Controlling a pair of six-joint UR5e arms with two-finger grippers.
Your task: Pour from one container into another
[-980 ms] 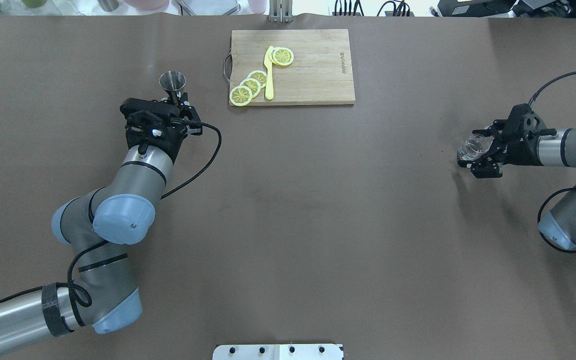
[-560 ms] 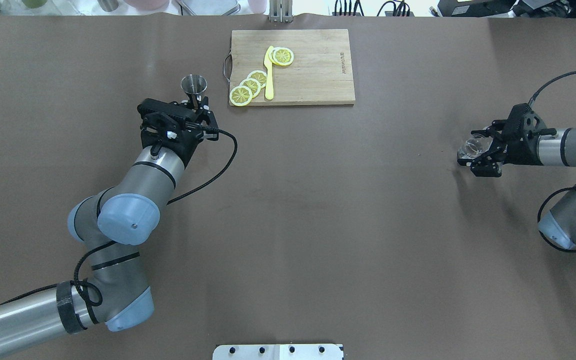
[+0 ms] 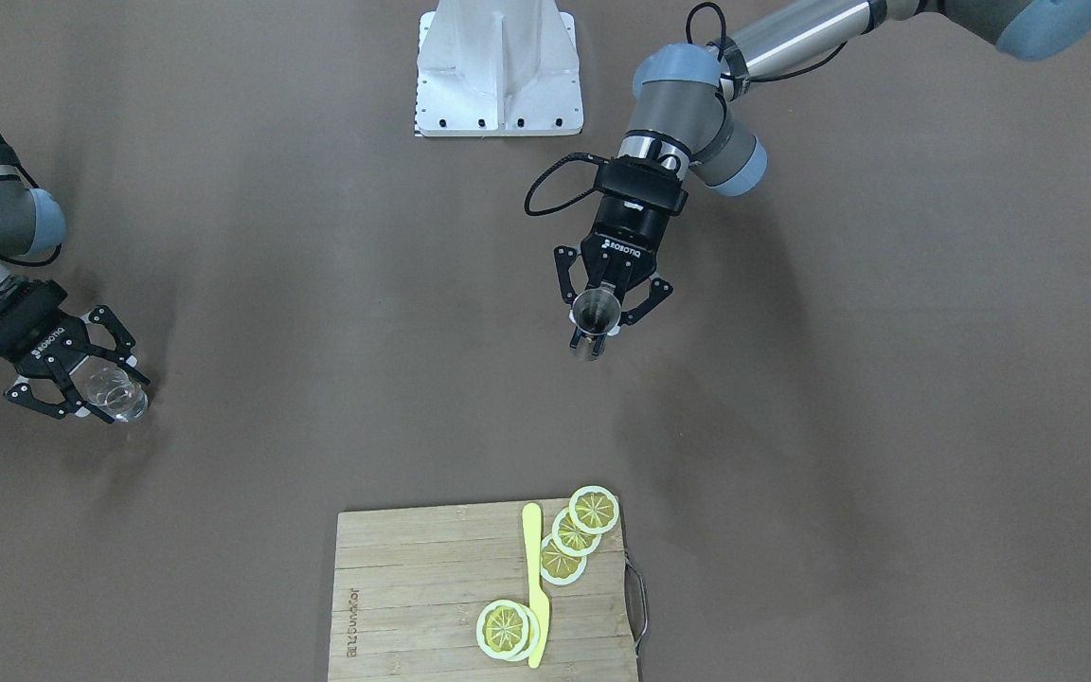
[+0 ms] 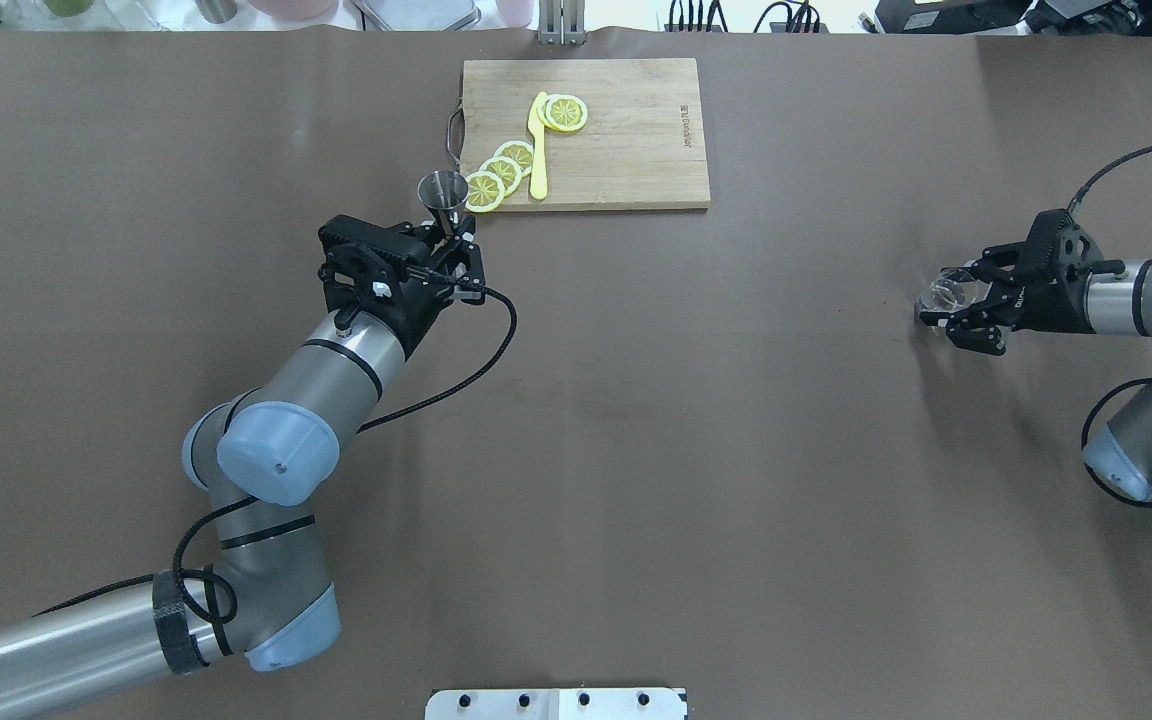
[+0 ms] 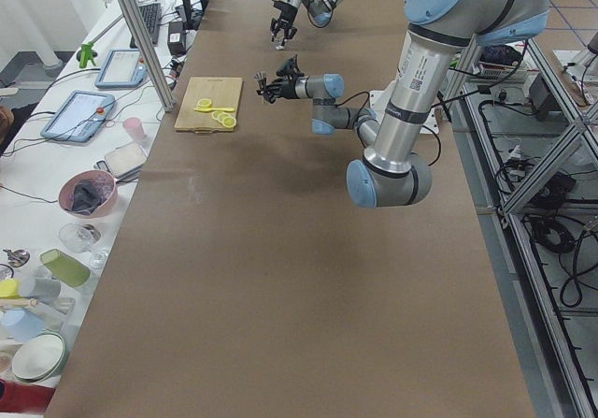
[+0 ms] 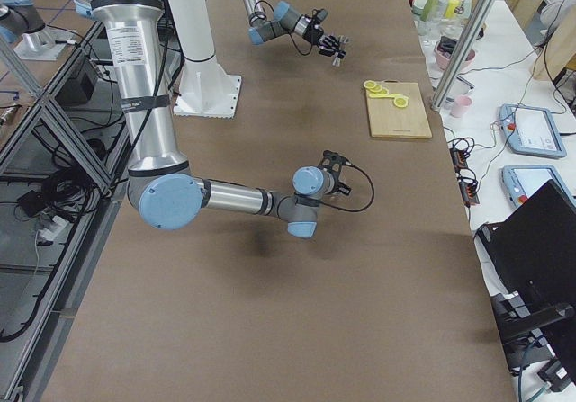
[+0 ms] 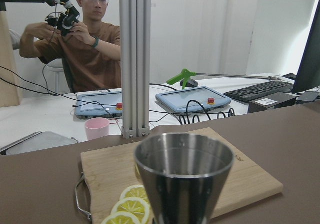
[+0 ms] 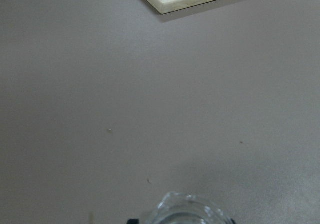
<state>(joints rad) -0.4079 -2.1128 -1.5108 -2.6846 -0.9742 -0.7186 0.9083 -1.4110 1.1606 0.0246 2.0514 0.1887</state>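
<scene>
Left tool (image 3: 595,322) is clenched on the narrow waist of the metal jigger (image 7: 184,179). It holds the jigger upright and clear of the bench (image 4: 636,450), just off the handle corner of the cutting board (image 4: 626,130). Right tool (image 3: 98,392) is closing around the glass (image 4: 937,293) at the bench's far right end, well apart from the jigger. The glass base is on the surface; whether the glass holds any liquid cannot be told.

Handling assessment: the glass is judged rigid, brittle, smooth-walled and bottom-heavy. The hold belongs across the mid wall, firm without crushing, or the glass may twist when tipped. The jigger is judged light, stiff and slick, and its waist is the sound hold. Its small mouth leaves little margin for the pour. Lemon slices (image 4: 484,190) and a yellow knife (image 4: 538,150) lie on the board, clear of both tools.
</scene>
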